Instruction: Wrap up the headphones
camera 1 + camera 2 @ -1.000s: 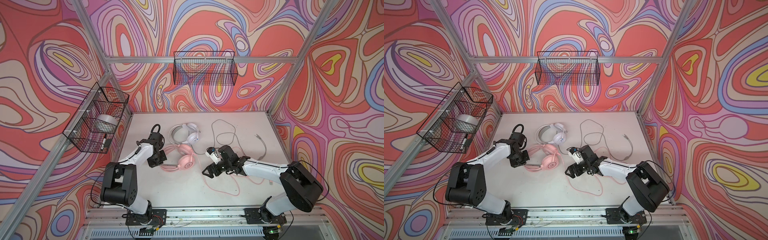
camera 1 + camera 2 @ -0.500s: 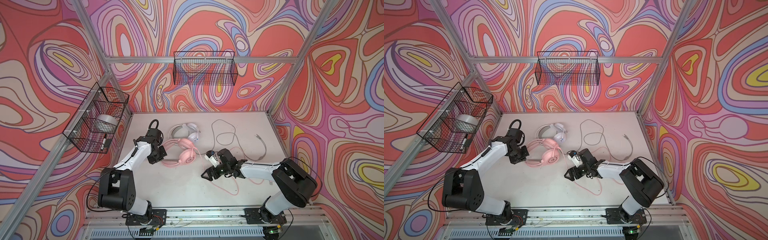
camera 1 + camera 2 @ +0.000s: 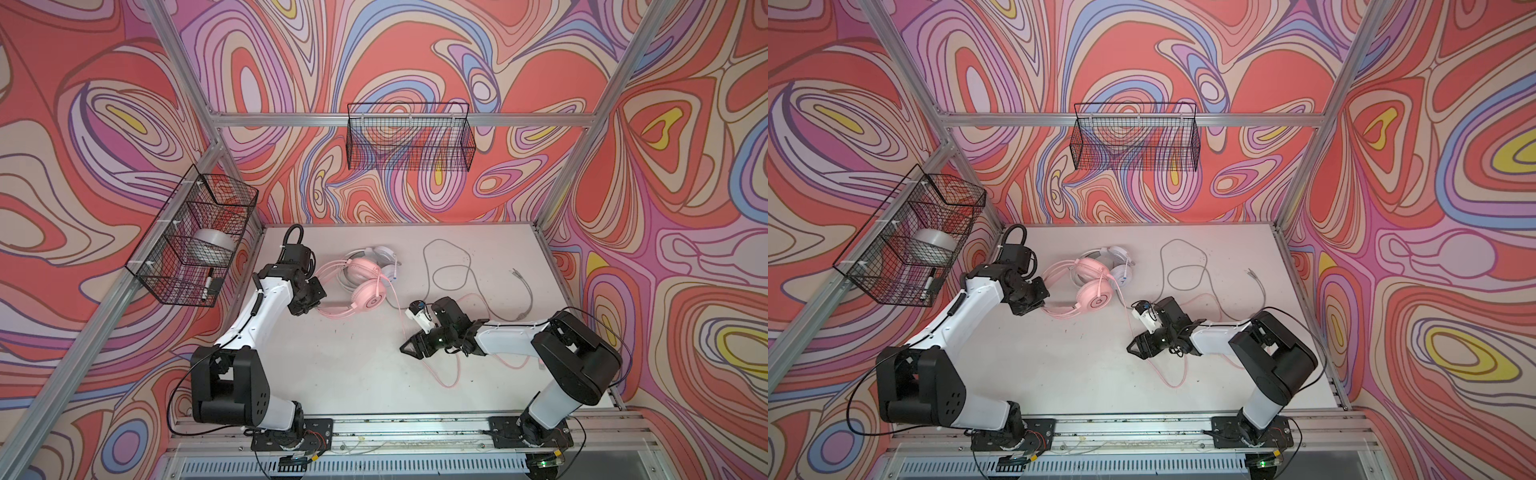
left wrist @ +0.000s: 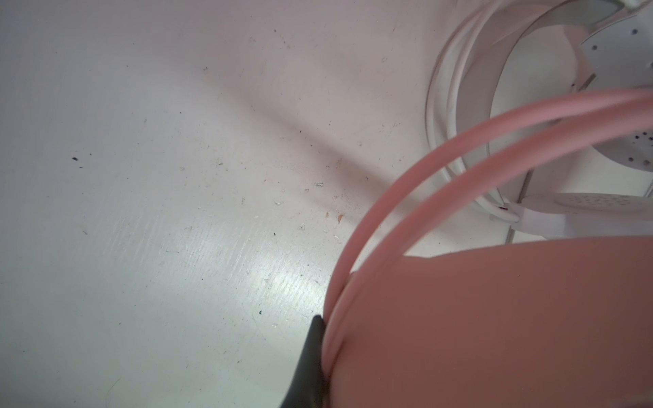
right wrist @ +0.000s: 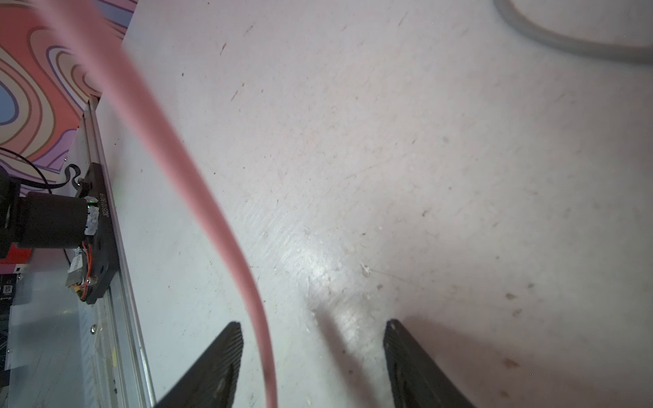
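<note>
Right wrist view: the right end effector (image 5: 312, 328) stands parted around the pink cable (image 5: 198, 197) (not yet pinched). The left end effector (image 3: 312, 300) is clenched on the pink headphones (image 3: 368, 291), which it holds lifted above the tabletop (image 3: 353, 374). The step looks like cable pickup; the next move calls for closing, then winding.

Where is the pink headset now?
In both top views the pink headset hangs left of table centre, overlapping the white headset, headband pinched by the left gripper.
</note>
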Robot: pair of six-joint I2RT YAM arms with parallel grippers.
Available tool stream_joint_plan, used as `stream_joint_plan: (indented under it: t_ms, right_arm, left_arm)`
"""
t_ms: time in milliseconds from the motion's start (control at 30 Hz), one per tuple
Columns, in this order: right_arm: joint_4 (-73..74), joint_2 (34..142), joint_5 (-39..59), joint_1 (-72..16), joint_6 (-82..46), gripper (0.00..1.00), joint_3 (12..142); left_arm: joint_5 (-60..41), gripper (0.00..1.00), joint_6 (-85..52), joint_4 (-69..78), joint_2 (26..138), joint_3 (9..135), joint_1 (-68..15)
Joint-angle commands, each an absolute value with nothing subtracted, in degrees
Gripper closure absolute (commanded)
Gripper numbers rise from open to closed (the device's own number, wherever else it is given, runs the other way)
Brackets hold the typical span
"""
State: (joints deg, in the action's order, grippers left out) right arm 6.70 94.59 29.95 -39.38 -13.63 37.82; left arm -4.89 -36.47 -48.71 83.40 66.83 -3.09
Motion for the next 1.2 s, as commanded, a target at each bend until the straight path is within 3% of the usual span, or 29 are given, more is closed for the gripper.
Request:
stream_joint_plan:
  t_ms: [0, 433, 767, 867, 1167]
  right_arm:
    - [2.47, 93.68, 29.5, -39.73, -14.52, 0.38, 34.91]
    - [1.58, 93.77, 30.09, -39.95, -16.78, 0.6, 34.43]
    - [-2.45, 90.51, 28.77, -40.81, -18.26, 0.82, 34.92]
    - [-9.02, 88.51, 27.48, -41.28, -16.78, 0.98, 38.41]
    - [-23.11, 80.39, 23.73, -43.24, -6.66, 1.0, 45.32]
  left_arm:
    - [-6.54, 1.0, -38.54, -48.37, 82.08, 69.63, -2.21]
    - [-8.37, 1.0, -40.58, -45.01, 84.03, 70.4, -1.25]
    - [-7.54, 1.0, -40.5, -45.18, 84.37, 69.44, -0.97]
    - [-7.46, 1.0, -40.74, -45.18, 84.46, 68.79, -0.97]
    - [-6.22, 1.0, -40.71, -44.82, 83.39, 66.5, -0.97]
